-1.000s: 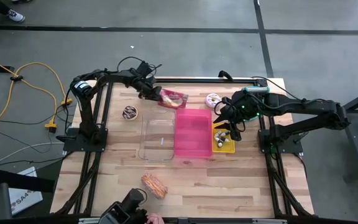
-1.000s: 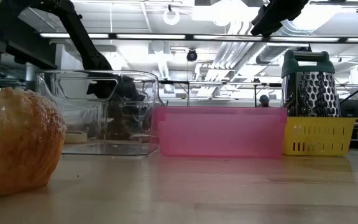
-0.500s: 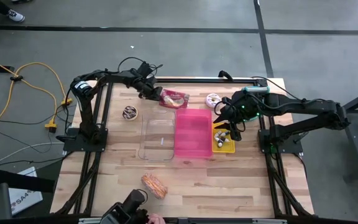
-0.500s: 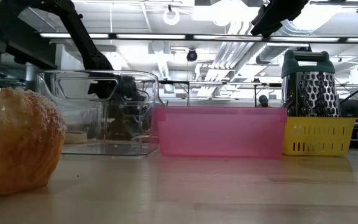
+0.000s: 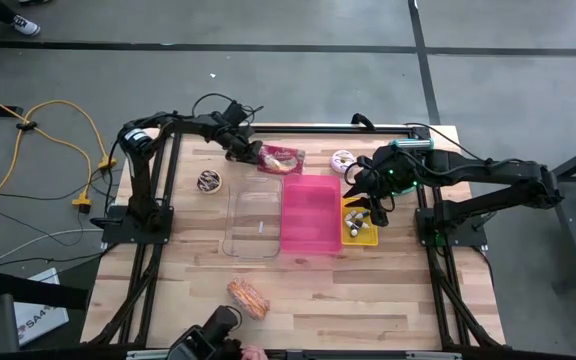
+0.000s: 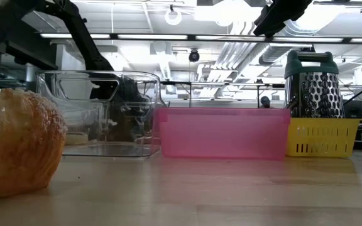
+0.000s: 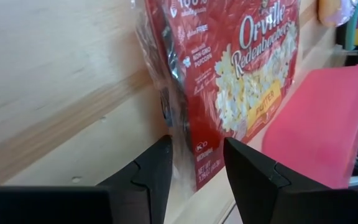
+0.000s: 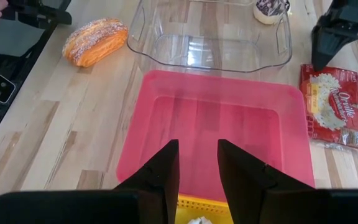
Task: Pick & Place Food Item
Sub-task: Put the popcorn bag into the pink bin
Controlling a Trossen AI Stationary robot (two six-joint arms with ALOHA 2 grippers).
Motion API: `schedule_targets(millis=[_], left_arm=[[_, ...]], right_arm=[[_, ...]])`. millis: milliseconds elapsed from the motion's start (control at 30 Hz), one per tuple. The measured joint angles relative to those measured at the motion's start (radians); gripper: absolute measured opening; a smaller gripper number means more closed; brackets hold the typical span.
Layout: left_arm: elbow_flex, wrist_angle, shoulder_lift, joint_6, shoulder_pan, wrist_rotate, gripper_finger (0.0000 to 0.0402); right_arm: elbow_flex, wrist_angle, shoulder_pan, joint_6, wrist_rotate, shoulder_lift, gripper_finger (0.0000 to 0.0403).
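At the table's far edge, the left gripper [image 7: 194,163] is closing around the edge of the popcorn bag [image 7: 229,81], fingers narrowly parted around it, the bag resting on the table [image 5: 368,290] just beside the pink bin [image 5: 311,215]. Grasp not yet made; lift and placement remain. The right gripper [image 8: 197,165] waits partly closed, empty, above the pink bin's near edge.

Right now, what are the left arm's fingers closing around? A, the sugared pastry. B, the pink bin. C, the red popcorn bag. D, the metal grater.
C: in the left wrist view the left gripper has a dark finger on each side of the edge of the red popcorn bag, which lies beside the pink bin on the table's far side.
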Motion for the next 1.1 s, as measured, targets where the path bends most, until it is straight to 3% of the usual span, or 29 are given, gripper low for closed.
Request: schedule_targets(millis=[833,1100], left_arm=[[-0.002,0.064,0.009,-0.042,-0.022,0.035,0.0140],[-0.002,0.065,0.009,-0.046,-0.022,0.028,0.0063]], right_arm=[[0.000,0.005,0.000,0.000,0.000,0.000,0.0097],[0.000,0.006,0.000,0.000,0.000,0.000,0.0097]])
